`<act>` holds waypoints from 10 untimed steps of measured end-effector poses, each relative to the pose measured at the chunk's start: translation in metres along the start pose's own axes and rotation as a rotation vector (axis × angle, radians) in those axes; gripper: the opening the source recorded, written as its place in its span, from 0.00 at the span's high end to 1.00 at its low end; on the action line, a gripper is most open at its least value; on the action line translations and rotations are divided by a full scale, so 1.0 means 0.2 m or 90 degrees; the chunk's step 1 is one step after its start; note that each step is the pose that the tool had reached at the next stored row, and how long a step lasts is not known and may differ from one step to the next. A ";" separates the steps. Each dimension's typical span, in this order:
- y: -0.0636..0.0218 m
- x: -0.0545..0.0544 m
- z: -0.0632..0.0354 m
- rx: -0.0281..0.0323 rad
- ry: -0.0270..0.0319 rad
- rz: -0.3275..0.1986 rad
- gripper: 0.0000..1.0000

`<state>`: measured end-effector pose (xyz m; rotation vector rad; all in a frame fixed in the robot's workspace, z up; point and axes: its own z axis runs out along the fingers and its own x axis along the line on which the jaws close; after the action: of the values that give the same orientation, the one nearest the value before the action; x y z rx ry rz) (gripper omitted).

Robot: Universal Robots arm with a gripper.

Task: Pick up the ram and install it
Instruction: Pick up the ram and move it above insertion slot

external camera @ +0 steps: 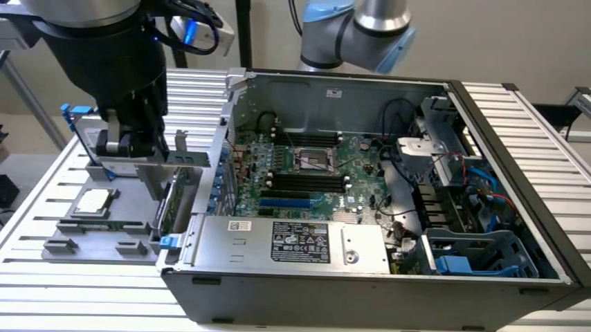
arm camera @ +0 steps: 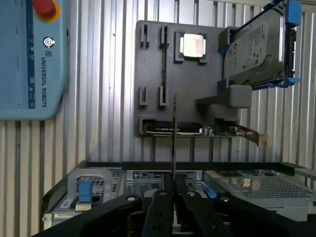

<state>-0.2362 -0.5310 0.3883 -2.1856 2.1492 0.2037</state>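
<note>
Ram (arm camera: 173, 133) pinched edge-on betw. the two black fingers (arm camera: 162, 197) of gripper (arm camera: 174, 193) (external camera: 129, 146). In wrist view just a thin sliver sticking straight out from the jaws. Jaws pressed nearly together, only the board's thickness betw. them. Held up in the air above grey parts tray (arm camera: 153, 69) (external camera: 55, 247), not touching it. Gripper at exterior view's left, over far half of tray. PC case (external camera: 369, 301) just beside tray, on exterior view's right. Case lid off, motherboard (external camera: 356, 155) exposed. Long black slots (external camera: 305, 181) near board's middle; ram well apart from them, not seated. On tray: CPU (external camera: 95, 200) (arm camera: 192, 45) lying flat in its pocket. Hard drive (arm camera: 254, 49) (external camera: 88, 130) w/ blue clips, propped tilted at tray's far end. Green expansion card (external camera: 171, 200) (arm camera: 197, 130) w/ metal bracket, standing on edge along tray side nearest case. Blue teach pendant (arm camera: 29, 59) w/ red button (arm camera: 44, 6) lying on slatted table (external camera: 93, 297) (arm camera: 108, 98), near tray but apart from it.
</note>
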 end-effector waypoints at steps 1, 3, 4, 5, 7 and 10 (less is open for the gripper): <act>-0.024 0.00 -0.004 0.0000 -0.0004 0.000 0.86; -0.068 0.00 -0.010 0.0000 -0.0011 0.000 0.86; -0.091 0.00 -0.013 0.0000 -0.0013 0.000 0.86; -0.113 0.00 -0.016 0.0000 -0.0014 0.000 0.86; -0.159 0.00 -0.019 0.0000 -0.0015 0.000 0.86; -0.228 0.00 -0.023 0.0000 -0.0019 0.000 0.86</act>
<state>-0.1905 -0.5310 0.3908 -2.1841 2.1475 0.2068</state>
